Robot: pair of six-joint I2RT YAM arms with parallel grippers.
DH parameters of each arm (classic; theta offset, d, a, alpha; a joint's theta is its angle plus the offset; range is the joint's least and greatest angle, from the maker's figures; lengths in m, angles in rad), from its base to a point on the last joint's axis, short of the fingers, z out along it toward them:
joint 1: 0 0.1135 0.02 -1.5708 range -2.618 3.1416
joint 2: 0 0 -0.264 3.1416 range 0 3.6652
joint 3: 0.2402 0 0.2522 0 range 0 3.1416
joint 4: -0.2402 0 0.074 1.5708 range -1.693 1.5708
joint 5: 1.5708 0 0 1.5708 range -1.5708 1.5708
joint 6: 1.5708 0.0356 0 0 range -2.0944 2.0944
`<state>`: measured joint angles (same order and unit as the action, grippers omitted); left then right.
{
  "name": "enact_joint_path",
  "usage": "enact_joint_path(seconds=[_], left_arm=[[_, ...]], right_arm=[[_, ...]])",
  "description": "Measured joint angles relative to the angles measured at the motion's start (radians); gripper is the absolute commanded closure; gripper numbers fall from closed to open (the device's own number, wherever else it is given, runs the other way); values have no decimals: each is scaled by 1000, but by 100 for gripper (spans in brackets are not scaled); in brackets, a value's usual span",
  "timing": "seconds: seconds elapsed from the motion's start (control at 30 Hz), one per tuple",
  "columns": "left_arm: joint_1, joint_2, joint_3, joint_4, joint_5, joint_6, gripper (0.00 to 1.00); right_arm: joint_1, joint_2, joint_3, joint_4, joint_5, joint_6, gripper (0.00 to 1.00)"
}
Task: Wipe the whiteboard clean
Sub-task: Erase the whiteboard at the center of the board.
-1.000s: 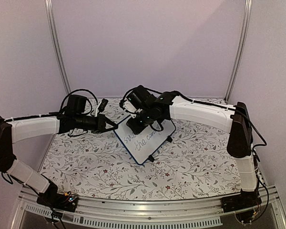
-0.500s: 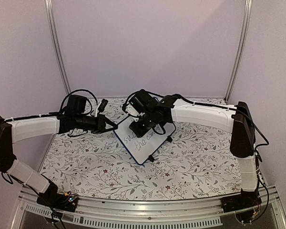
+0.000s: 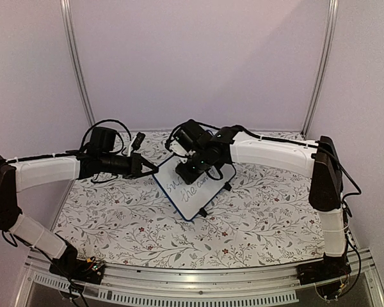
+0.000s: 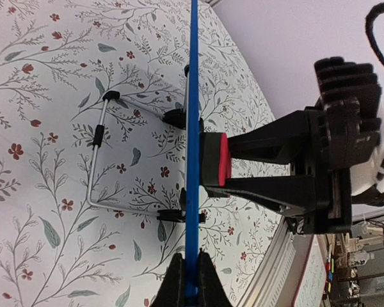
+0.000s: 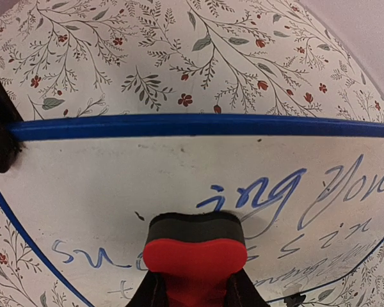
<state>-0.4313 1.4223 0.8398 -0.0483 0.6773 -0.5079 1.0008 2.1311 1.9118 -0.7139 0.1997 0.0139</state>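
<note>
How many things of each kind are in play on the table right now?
Boards: 1, the whiteboard, with handwriting on it.
Erasers: 1, the red eraser, against the board's face.
Grippers: 2, the left gripper, jaws clamped on the board's blue frame, and the right gripper, jaws holding the eraser.
Total: 4.

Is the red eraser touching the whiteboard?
Touching. In the left wrist view the red eraser sits flush against the whiteboard, seen edge-on, with no gap.
</note>
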Motion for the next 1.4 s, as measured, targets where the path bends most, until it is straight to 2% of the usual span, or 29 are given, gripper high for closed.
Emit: enact_joint_path(seconds=[0.33,0.73,1.4], left_arm=[[0,0,0,1,3,-1,100],[0,0,0,1,5,-1,100],[0,0,0,2,11,-1,100]], right_arm=[[-2,52,126,-18,21,0,85],[-6,52,128,-9,-2,-4,85],[55,53,128,18,-15,-56,85]])
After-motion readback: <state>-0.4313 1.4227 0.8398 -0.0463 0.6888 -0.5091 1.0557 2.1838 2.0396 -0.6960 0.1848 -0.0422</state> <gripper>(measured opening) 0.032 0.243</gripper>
